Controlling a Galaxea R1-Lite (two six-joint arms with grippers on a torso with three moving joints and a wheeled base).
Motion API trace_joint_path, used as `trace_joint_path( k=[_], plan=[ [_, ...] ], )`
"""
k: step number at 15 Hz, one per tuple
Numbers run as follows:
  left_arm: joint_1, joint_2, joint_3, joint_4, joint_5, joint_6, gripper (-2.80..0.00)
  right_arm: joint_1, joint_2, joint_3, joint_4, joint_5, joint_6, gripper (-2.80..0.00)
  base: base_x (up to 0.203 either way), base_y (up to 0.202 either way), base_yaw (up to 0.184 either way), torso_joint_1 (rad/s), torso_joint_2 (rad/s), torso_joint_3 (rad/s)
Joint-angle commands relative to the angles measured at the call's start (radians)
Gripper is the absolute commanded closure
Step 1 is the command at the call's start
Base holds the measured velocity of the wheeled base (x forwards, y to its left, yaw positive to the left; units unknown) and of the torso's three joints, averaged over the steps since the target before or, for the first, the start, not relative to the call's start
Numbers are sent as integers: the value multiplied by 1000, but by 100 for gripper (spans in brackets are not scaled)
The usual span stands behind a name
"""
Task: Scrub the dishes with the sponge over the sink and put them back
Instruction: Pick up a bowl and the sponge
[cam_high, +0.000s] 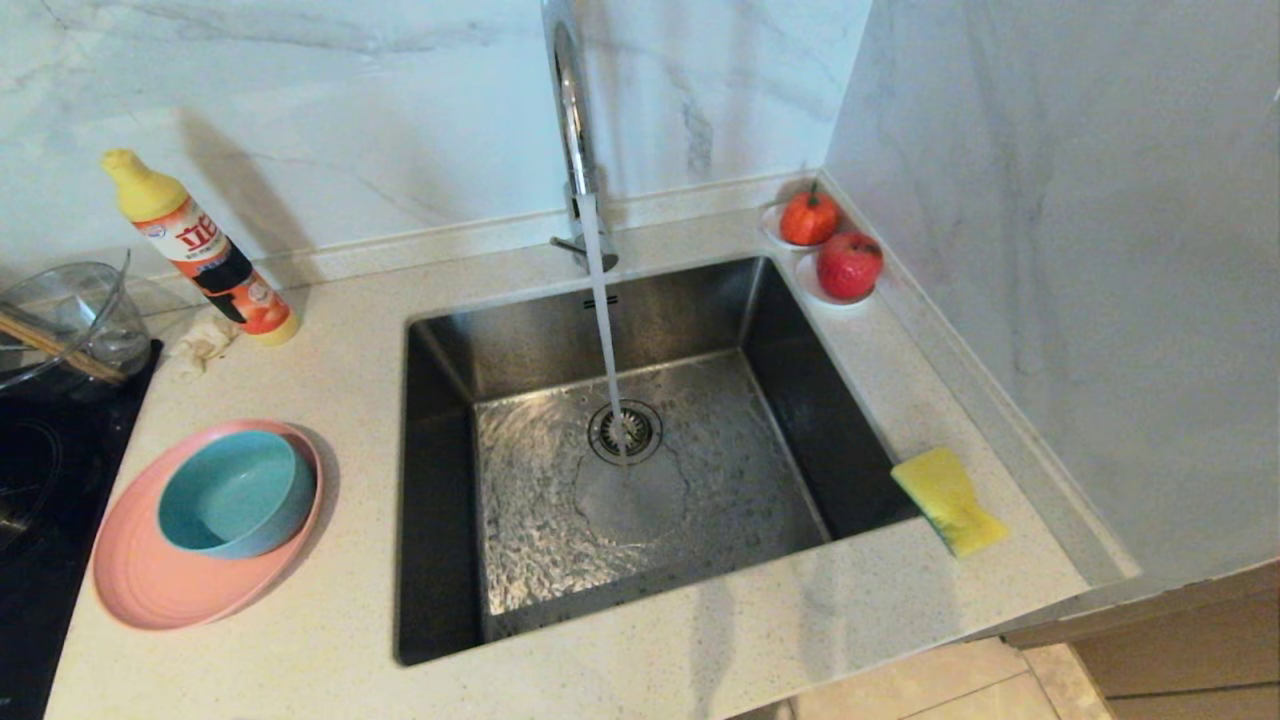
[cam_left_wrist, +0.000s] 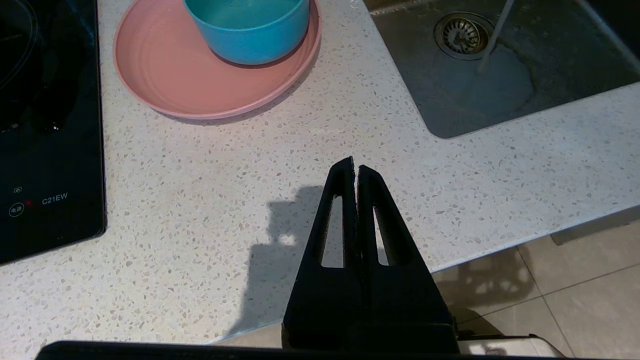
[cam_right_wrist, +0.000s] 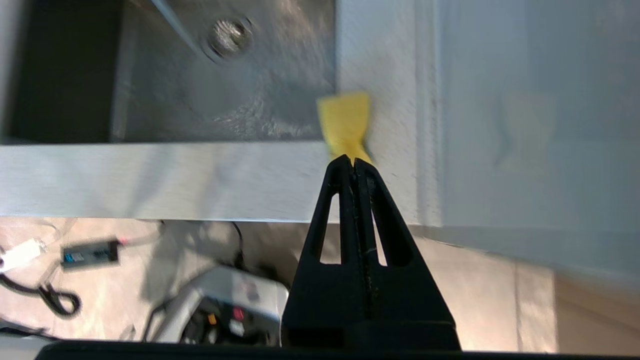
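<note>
A pink plate (cam_high: 150, 570) lies on the counter left of the sink (cam_high: 440, 420), with a teal-blue bowl (cam_high: 235, 495) standing in it; both show in the left wrist view as plate (cam_left_wrist: 165, 75) and bowl (cam_left_wrist: 250, 30). The yellow sponge (cam_high: 948, 500) rests on the counter at the sink's right rim, its end over the basin. Water runs from the faucet (cam_high: 570, 110) onto the drain (cam_high: 625, 432). My left gripper (cam_left_wrist: 354, 167) is shut and empty over the counter's front edge. My right gripper (cam_right_wrist: 352, 161) is shut and empty, out in front of the counter, short of the sponge (cam_right_wrist: 345, 122). Neither arm shows in the head view.
A detergent bottle (cam_high: 200, 250) leans at the back left beside a crumpled rag (cam_high: 205, 345). A glass bowl (cam_high: 70, 315) with chopsticks sits on the black cooktop (cam_high: 40, 480). Two saucers with red fruit (cam_high: 830, 245) occupy the back right corner. A wall (cam_high: 1080, 250) rises close on the right.
</note>
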Motion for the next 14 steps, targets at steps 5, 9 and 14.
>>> trace_joint_path(
  k=[5,9,14],
  plan=[
    [0,1,0,0,0,0,0,210,309,-20,2,-195,-8,0,0,0,0,0,0,0],
    [0,1,0,0,0,0,0,294,390,-9,-1,-239,60,0,0,0,0,0,0,0],
    [0,1,0,0,0,0,0,300,523,96,-169,-301,70,-280,0,0,0,0,0,0]
  ],
)
